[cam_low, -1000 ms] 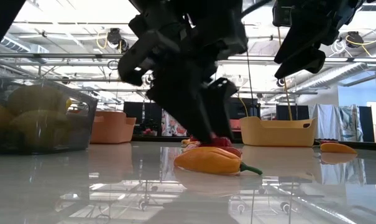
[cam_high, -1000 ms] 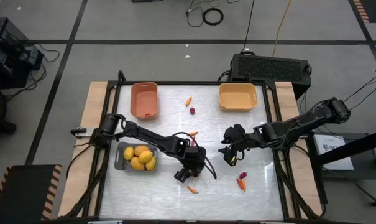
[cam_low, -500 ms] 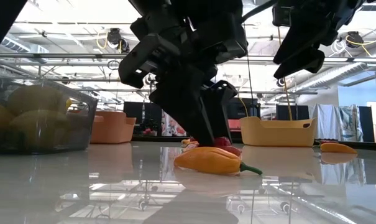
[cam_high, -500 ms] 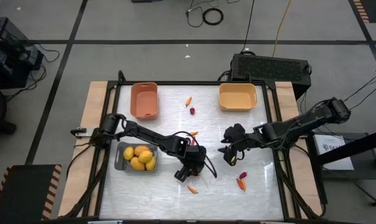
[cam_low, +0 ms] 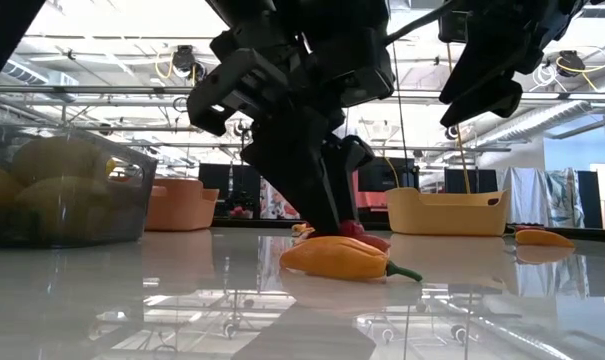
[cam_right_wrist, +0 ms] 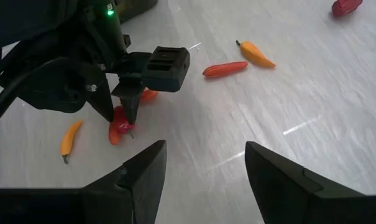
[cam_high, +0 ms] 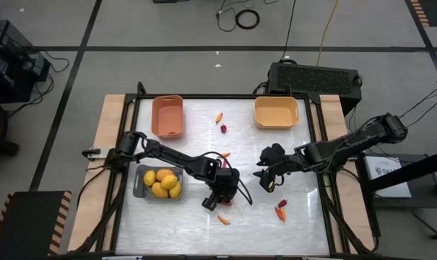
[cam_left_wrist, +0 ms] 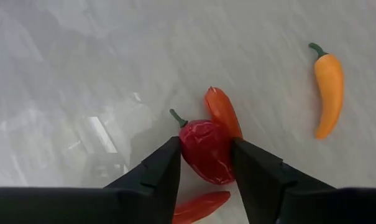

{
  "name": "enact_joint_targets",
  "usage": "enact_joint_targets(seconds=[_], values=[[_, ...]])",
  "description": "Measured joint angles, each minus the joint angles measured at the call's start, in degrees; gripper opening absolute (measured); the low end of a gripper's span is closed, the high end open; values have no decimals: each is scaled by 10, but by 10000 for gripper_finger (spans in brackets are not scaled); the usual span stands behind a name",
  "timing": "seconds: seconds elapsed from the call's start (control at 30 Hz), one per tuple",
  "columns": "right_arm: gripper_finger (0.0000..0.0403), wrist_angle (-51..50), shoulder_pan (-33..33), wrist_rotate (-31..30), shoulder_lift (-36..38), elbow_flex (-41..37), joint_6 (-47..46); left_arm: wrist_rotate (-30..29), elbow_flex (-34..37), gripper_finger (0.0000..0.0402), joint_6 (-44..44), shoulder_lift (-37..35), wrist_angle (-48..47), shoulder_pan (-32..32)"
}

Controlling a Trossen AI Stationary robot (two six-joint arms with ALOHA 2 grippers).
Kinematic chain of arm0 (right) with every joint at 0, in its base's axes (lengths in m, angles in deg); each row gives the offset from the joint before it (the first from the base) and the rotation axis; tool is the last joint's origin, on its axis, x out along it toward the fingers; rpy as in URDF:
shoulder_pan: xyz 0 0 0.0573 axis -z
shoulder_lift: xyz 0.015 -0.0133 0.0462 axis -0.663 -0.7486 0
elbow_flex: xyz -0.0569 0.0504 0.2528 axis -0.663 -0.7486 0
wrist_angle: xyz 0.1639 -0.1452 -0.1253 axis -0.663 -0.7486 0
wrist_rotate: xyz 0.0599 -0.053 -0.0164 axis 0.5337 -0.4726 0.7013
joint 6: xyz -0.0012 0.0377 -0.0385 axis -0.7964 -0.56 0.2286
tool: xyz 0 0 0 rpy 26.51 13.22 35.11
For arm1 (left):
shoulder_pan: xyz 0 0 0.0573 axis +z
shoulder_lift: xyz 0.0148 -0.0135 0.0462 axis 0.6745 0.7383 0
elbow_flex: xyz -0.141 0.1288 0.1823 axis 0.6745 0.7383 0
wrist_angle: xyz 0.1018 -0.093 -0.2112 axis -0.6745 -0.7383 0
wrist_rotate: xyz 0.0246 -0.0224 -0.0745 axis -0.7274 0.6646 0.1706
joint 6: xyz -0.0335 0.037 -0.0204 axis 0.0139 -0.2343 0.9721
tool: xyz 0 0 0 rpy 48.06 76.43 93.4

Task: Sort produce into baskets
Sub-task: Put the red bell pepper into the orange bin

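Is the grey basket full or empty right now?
Partly filled: the grey basket holds several yellow fruits in the high view; the low view shows them through its wall. Exact count cannot be told.

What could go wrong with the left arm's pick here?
The left gripper is closing on the dark red piece, but an orange pepper lies touching it and a red pepper sits between the fingers below. Either could get pinched along or knocked aside. The grip itself looks centred on the piece.
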Motion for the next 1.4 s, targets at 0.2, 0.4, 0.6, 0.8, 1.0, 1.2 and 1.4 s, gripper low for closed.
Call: enact_joint_targets(seconds=[0.2, 0.4, 0.6, 0.8, 1.0, 1.2, 1.4], values=[[210, 0, 0, 0, 0, 0, -1, 1, 0, 119, 1, 0, 0, 4], [210, -3, 0, 0, 0, 0, 0, -31, -10, 111, 5, -15, -34, 10], [210, -8, 0, -1, 0, 0, 7, -41, -20, 111, 10, -50, -105, 35], [210, -6, 2, -15, 0, 0, 11, -95, -20, 111, 22, -123, -207, 95], [210, 0, 12, -18, 0, 0, 17, -171, -20, 111, 19, -207, -327, 182], [210, 8, 16, -17, 0, 0, 11, -188, 53, 111, 17, -298, -340, 307], [210, 7, 9, -13, 0, 0, -5, -197, 158, 111, 56, -362, -308, 419]])
